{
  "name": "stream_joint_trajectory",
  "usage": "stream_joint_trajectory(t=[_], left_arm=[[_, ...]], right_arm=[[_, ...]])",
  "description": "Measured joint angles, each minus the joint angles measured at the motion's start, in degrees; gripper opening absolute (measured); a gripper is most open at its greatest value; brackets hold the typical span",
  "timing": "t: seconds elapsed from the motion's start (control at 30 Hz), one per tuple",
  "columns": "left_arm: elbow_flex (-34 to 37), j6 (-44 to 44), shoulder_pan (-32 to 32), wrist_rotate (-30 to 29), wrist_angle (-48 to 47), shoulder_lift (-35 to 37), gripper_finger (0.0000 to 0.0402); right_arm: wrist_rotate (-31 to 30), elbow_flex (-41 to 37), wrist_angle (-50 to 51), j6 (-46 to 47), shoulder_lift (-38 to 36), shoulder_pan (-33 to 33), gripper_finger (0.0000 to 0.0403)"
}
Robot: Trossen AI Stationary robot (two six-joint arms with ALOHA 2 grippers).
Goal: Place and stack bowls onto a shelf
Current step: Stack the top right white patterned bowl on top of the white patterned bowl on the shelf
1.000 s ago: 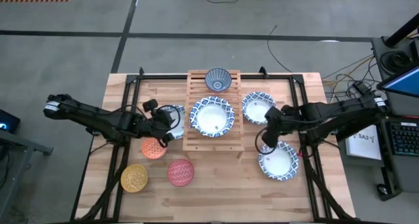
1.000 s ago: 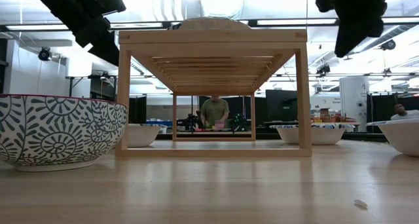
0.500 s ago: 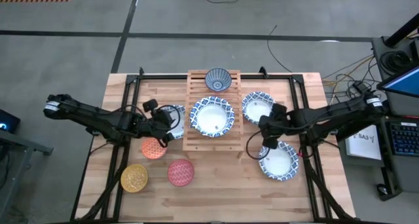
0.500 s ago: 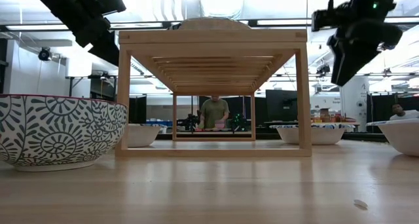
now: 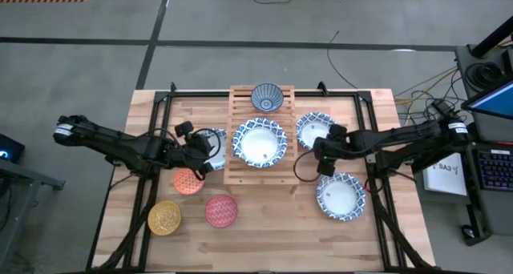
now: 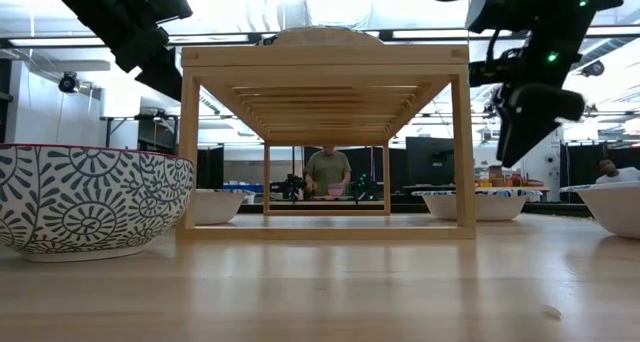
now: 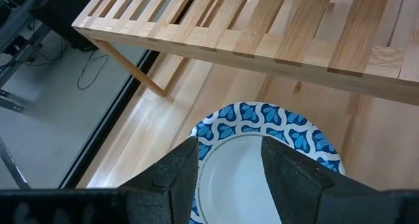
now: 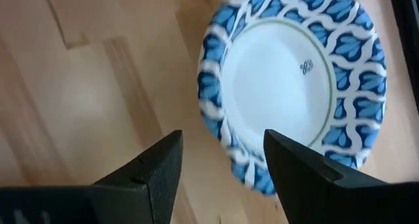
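While the left gripper (image 5: 210,152) waits with jaws apart over a wide bowl (image 5: 210,139) just left of the shelf (image 5: 240,174), the right gripper (image 5: 320,154), jaws also apart, hangs between two wide bowls (image 5: 341,197) by the worktop's right edge. It should probably straddle one rim squarely before closing. Another wide bowl (image 5: 259,142) and the blue-grey bowl (image 5: 267,97) already sit on the shelf.
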State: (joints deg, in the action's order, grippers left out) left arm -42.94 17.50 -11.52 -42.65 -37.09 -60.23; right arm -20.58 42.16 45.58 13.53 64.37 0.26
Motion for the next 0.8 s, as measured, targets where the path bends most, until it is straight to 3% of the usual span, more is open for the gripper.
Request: stream_joint_trajectory(t=[0.23,0.6,0.8], left_arm=[[0.00,0.00,0.01,0.00,-0.17,-0.02,0.0151],[0.00,-0.28,0.00,0.00,-0.31,-0.02,0.0151],[0.00,-0.27,0.01,0.00,-0.29,-0.02,0.0151]], right_arm=[[1.29,-1.66,-5.86,-2.22,4.03,-2.48,0.0203],[1.55,-2.15,-6.32,-1.68,9.77,-5.39,0.0201],[1.55,-2.15,-6.99,-2.07,10.37,-5.93,0.0166]])
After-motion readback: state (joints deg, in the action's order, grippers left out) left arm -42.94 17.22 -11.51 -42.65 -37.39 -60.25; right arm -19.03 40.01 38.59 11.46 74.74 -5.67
